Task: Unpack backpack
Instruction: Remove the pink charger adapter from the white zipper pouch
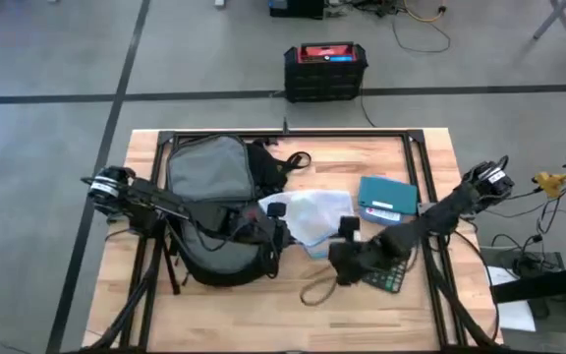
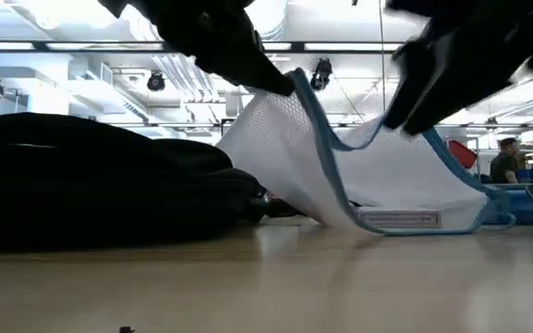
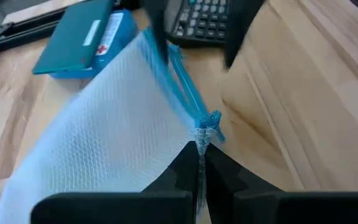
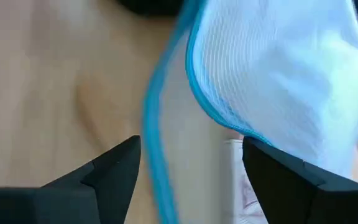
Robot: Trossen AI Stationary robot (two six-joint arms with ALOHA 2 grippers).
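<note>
Wooden bench (image 1: pixel 401 305) carries everything, largest first: backpack (image 1: pixel 209 197) lies flat on the left half, grey panel up. Its long axis runs from the far edge toward the near edge; the end with the loose straps points to the far side and the rounded dark end to the near side, though which end is its top cannot be told. White mesh pouch (image 1: pixel 308 216) with blue edging sits just right of the backpack, partly lifted off the bench in the low view. Teal first-aid case (image 1: pixel 388 200) lies right of the pouch, and a dark calculator (image 1: pixel 386 275) nearer the front. Left end effector (image 3: pixel 199 177) is closed tight on the pouch's blue edge by the zipper pull, with mesh pinched between the fingers. Right end effector (image 4: pixel 191 168) is spread wide, empty, with the pouch's blue edge hanging between its fingers but not gripped. Judged step: moving the pouch clear of the backpack and handing or setting it down. To do it well, right end effector should close on the blue binding rather than the slack mesh, since mesh is likely to slip or bunch. Left should hold until the right grip is firm, then release. Keep the pouch away from the backpack straps (image 1: pixel 288 162) to avoid snagging, and set it on bare wood short of the first-aid case.
</note>
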